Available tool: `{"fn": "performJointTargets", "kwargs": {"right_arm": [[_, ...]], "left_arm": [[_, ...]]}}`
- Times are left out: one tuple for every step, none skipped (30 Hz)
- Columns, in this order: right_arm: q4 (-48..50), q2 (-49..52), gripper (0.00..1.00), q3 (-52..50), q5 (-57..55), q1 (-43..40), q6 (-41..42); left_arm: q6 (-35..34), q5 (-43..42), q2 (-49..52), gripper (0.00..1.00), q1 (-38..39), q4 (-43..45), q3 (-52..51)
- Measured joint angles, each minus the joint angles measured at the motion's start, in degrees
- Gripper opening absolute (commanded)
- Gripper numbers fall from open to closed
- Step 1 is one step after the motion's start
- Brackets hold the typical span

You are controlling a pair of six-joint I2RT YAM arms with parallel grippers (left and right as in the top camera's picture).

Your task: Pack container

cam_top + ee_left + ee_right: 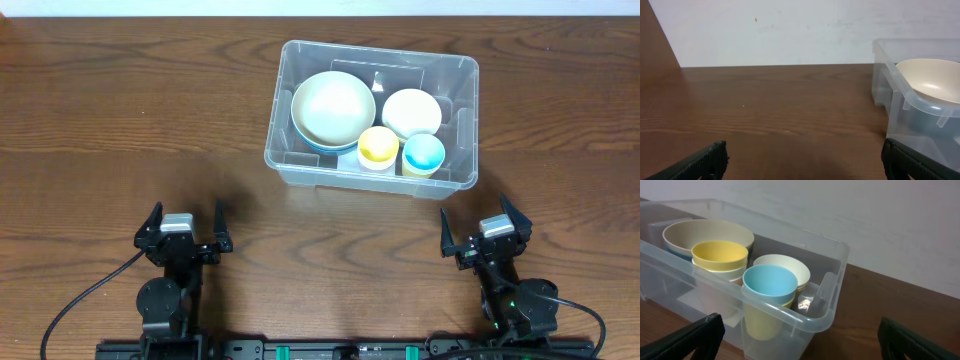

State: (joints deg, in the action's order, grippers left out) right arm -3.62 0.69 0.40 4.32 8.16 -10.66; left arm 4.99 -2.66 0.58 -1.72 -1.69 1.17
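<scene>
Wooden table [100, 120] with container [380, 48] mid-far; left hand [187, 208], right hand [474, 206] wide, empty, near front edge.

large bowl [333, 108], small bowl [411, 112], yellow cup [378, 146] and blue cup [423, 152] sit clustered.

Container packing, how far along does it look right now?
Mostly done, apparently: bowls and cups sit inside the container. Nothing is in hand; the left tool and right tool are both open, away from it. No loose item shows on the table, so little seems left.
</scene>
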Motion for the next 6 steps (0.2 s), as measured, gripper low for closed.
{"fn": "performJointTargets", "kwargs": {"right_arm": [[0.02, 0.0, 0.99, 0.0, 0.0, 0.0, 0.0], [0.0, 0.0, 0.99, 0.0, 0.0, 0.0, 0.0], [0.0, 0.02, 0.99, 0.0, 0.0, 0.0, 0.0], [0.0, 0.02, 0.99, 0.0, 0.0, 0.0, 0.0], [0.0, 0.0, 0.99, 0.0, 0.0, 0.0, 0.0], [0.0, 0.02, 0.99, 0.0, 0.0, 0.0, 0.0]], "left_arm": [[-0.02, 0.02, 0.0, 0.98, 0.0, 0.0, 0.0], [-0.02, 0.0, 0.0, 0.98, 0.0, 0.0, -0.02], [-0.02, 0.0, 0.0, 0.98, 0.0, 0.0, -0.02], [0.0, 0.0, 0.0, 0.98, 0.0, 0.0, -0.02], [-0.02, 0.02, 0.0, 0.98, 0.0, 0.0, -0.02], [-0.02, 0.0, 0.0, 0.98, 0.0, -0.02, -0.02]]}}
